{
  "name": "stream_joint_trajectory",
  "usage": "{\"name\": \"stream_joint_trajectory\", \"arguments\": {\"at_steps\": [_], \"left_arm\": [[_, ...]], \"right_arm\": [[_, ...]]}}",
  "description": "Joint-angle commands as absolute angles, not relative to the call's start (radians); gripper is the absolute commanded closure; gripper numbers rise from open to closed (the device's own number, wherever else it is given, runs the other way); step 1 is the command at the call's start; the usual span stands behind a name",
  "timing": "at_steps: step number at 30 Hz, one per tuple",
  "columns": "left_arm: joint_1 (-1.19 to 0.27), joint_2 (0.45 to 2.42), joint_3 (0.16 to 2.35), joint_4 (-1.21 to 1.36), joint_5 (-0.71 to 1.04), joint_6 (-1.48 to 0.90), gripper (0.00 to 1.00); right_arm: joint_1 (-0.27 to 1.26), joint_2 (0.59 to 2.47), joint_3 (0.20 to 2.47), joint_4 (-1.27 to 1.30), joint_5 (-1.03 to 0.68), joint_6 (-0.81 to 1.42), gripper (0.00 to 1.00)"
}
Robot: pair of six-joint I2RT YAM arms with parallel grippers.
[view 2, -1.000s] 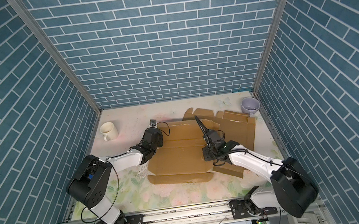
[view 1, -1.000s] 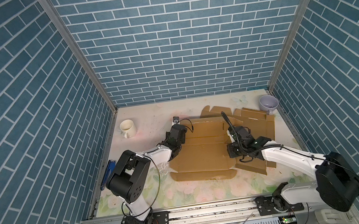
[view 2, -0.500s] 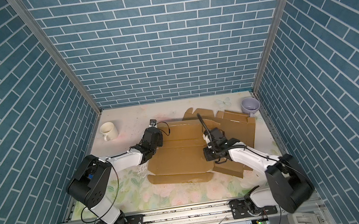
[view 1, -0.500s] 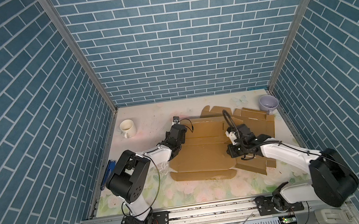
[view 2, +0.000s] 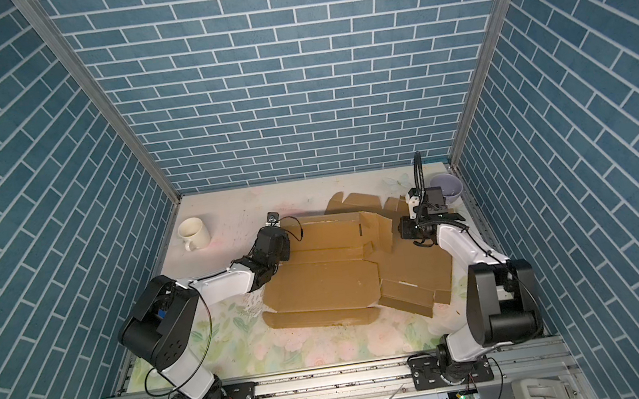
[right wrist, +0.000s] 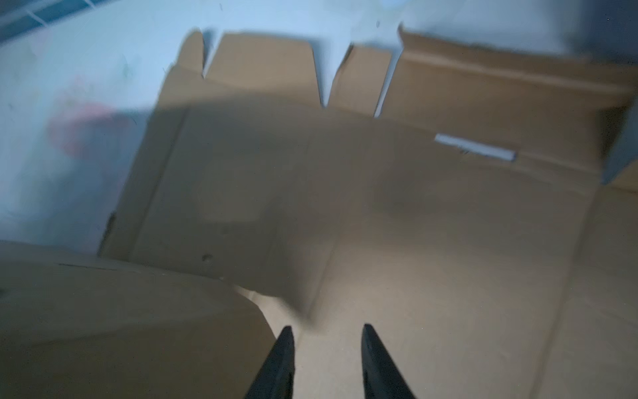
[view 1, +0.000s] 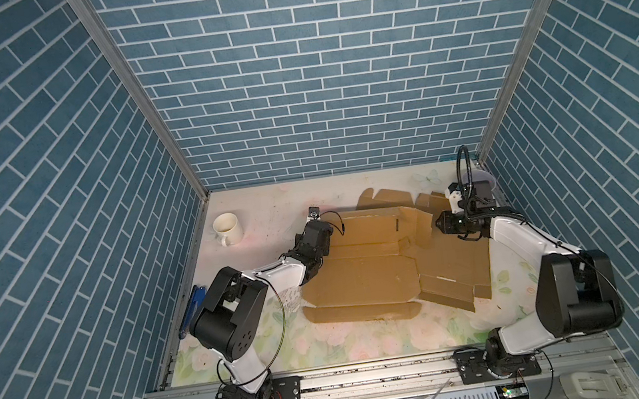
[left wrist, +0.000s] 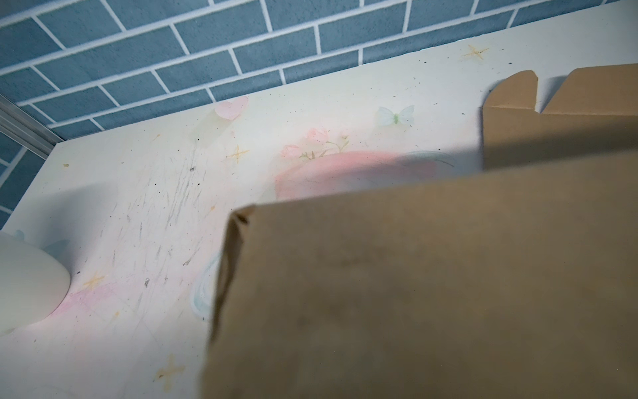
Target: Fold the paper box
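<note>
The paper box (view 1: 362,279) (view 2: 320,284) is a brown cardboard blank lying mostly flat on the table, with its back panel and one middle flap tilted up. My left gripper (view 1: 324,231) (view 2: 281,243) sits at the blank's back left edge. In the left wrist view its jaws are hidden behind a raised cardboard panel (left wrist: 414,293), and it looks shut on that panel. My right gripper (view 1: 440,222) (right wrist: 327,328) hovers over the blank's back right part (right wrist: 414,224). It is open, with nothing between its black fingers.
A white mug (view 1: 226,227) (view 2: 193,232) stands at the back left, close to the left gripper. A pale purple bowl (view 2: 447,188) sits in the back right corner behind the right wrist. A blue object (view 1: 192,309) lies along the left table edge.
My right gripper has moved from the middle of the cardboard to the back right and its fingers have spread apart. The left arm has stayed put.
</note>
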State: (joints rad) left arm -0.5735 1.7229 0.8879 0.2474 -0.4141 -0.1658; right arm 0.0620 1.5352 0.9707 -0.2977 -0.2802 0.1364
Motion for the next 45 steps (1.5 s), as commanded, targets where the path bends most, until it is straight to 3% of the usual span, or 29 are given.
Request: {"name": "stream_joint_trajectory", "arguments": {"at_steps": [1,6,12,20,26,30,37,41,45], "left_arm": [[-0.574,1.785,0.857,0.072,-0.347,-0.153,1.0],[-0.574,1.799,0.862,0.077,-0.336,-0.156,1.0],[-0.571,1.8,0.862,0.079,-0.336,-0.162,1.0],[-0.557,1.788,0.859,0.081,-0.317,-0.184,1.0],[-0.556,1.786,0.858,0.081,-0.318,-0.182,1.0],[-0.554,1.783,0.853,0.087,-0.315,-0.184,1.0],[-0.555,1.788,0.862,0.078,-0.304,-0.177,1.0],[-0.552,1.782,0.864,0.074,-0.298,-0.173,1.0],[-0.549,1.79,0.877,0.063,-0.279,-0.173,1.0]], "right_arm": [[0.071,1.555,0.982,-0.185,-0.383,0.02,0.64],[0.078,1.601,0.94,-0.023,-0.529,0.029,0.64],[0.108,1.618,0.969,-0.127,-0.669,0.0,0.68],[0.158,1.482,0.925,-0.288,-0.683,-0.029,0.7],[0.248,1.448,0.936,-0.393,-0.615,-0.083,0.68],[0.286,1.465,0.928,-0.348,-0.473,-0.111,0.57],[0.329,1.557,0.951,-0.087,-0.318,-0.114,0.47],[0.338,1.593,0.932,0.075,-0.334,-0.059,0.42],[0.36,1.635,0.916,0.202,-0.275,-0.028,0.45]]}}
